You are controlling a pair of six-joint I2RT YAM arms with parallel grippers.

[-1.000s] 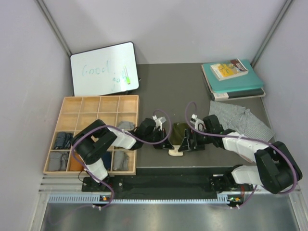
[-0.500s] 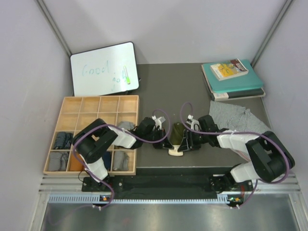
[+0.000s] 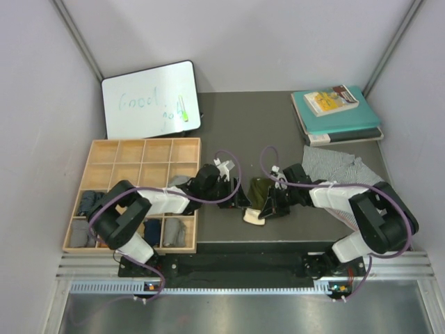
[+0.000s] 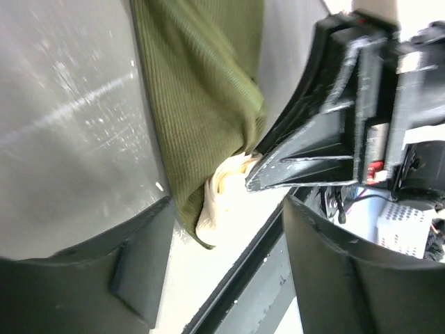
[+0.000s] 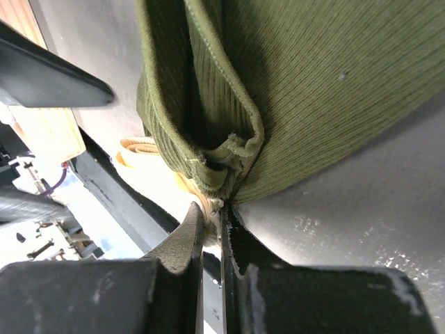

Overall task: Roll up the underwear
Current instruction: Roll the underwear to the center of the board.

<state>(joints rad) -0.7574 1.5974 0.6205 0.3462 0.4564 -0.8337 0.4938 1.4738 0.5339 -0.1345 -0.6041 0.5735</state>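
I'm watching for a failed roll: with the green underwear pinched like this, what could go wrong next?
The right gripper pinches only a thin edge at the fold of the green underwear, while the left gripper is open and off the cloth; the grip might slip and the roll loosen. The cream waistband lies close to the near edge of the table, so a pull that way could drag it over.

Matt black plastic of my right gripper [image 5: 214,209] meets finely ribbed olive-green cloth underwear [image 5: 313,90] over a scuffed grey tabletop [image 5: 361,209].
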